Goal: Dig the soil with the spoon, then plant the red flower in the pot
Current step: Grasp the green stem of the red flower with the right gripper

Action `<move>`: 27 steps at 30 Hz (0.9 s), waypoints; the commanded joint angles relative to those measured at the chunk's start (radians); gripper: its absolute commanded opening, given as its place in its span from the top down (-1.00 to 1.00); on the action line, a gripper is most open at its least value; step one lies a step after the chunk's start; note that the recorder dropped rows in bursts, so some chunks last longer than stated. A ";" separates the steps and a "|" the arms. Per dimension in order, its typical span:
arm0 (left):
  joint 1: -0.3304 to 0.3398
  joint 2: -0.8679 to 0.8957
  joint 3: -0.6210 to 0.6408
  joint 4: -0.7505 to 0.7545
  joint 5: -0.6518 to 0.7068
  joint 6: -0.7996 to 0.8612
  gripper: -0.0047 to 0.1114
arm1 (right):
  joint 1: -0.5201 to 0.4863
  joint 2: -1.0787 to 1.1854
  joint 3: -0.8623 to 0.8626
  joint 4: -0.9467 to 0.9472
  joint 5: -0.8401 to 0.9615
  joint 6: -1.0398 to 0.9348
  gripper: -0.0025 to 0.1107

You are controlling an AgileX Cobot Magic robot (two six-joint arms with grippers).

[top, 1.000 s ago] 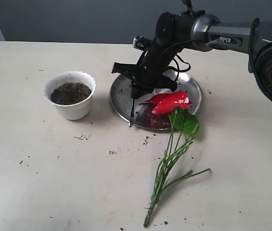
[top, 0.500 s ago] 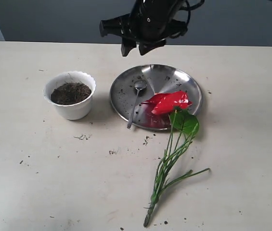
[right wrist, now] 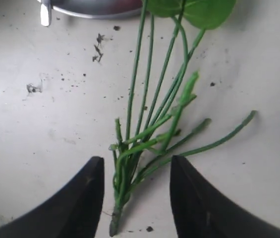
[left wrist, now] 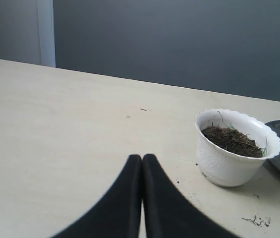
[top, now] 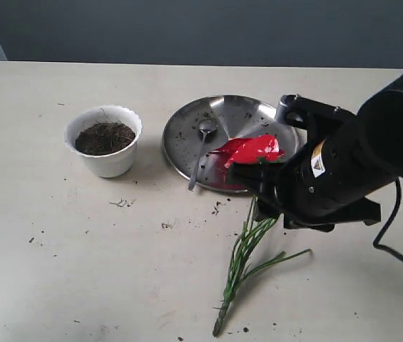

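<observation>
The white scalloped pot (top: 105, 140) holds dark soil (top: 103, 137) at the left. On the steel plate (top: 258, 114) lies the spoon (top: 202, 142), with nothing gripping it. The red flower (top: 252, 151) rests its bloom on the plate's front rim, its green stems (top: 242, 256) trailing toward the table's front. My right arm (top: 329, 171) hangs over the leaf. In the right wrist view my right gripper (right wrist: 136, 161) is open, its fingers on either side of the stems (right wrist: 144, 134) near the cut end and apart from them. My left gripper (left wrist: 141, 158) is shut and empty, short of the pot (left wrist: 229, 158).
Soil crumbs (top: 121, 203) lie scattered on the table in front of the pot and the plate. The plate's rim (right wrist: 95, 7) and the spoon's handle end (right wrist: 45, 12) show at the edge of the right wrist view.
My right arm rose off the plate, leaving the spoon lying there, then swung to the front right and came down over the flower's stems.
</observation>
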 commanded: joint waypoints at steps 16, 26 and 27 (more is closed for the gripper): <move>-0.002 -0.005 0.003 0.002 0.001 -0.001 0.91 | -0.002 0.191 0.023 0.014 -0.181 0.004 0.21; -0.002 -0.005 0.003 0.002 0.001 -0.001 0.91 | -0.002 0.236 0.023 -0.006 -0.227 0.020 0.21; -0.002 -0.005 0.003 0.002 0.001 -0.001 0.91 | -0.002 0.247 0.021 -0.006 -0.227 0.020 0.21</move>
